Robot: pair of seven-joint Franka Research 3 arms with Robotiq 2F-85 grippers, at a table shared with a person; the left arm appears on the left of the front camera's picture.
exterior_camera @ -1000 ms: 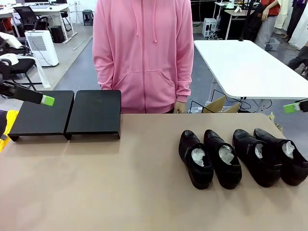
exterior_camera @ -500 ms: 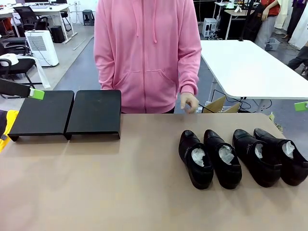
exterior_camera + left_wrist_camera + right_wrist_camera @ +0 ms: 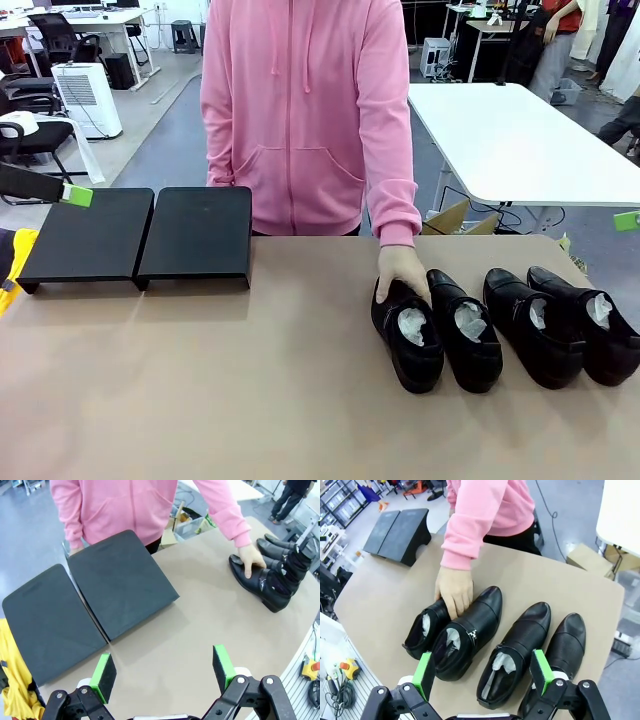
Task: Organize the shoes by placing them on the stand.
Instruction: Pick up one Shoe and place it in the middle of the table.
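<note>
Several glossy black shoes [image 3: 463, 330] stuffed with white paper lie side by side at the table's right, toes toward the person. The person's hand [image 3: 403, 272] rests on the toe of the leftmost shoe [image 3: 422, 627]. The stand [image 3: 197, 235], two matte-black sloped platforms side by side, sits bare at the far left. My left gripper [image 3: 165, 669] hangs open high above the table, near the stand [image 3: 120, 580]. My right gripper [image 3: 482, 674] hangs open above the row of shoes [image 3: 517, 650], holding nothing. Their green pads [image 3: 77, 195] show at the front view's side edges.
Something yellow [image 3: 12, 255] lies by the stand at the table's left edge. A white table [image 3: 520, 140] stands behind at the right, with a cardboard box [image 3: 455, 218] by the person. Bare brown tabletop [image 3: 250, 380] lies between the stand and the shoes.
The person has reached down and laid a hand on the leftmost shoe's toe. A second ago both grippers drew outward toward the picture's edges; since then they hold still.
</note>
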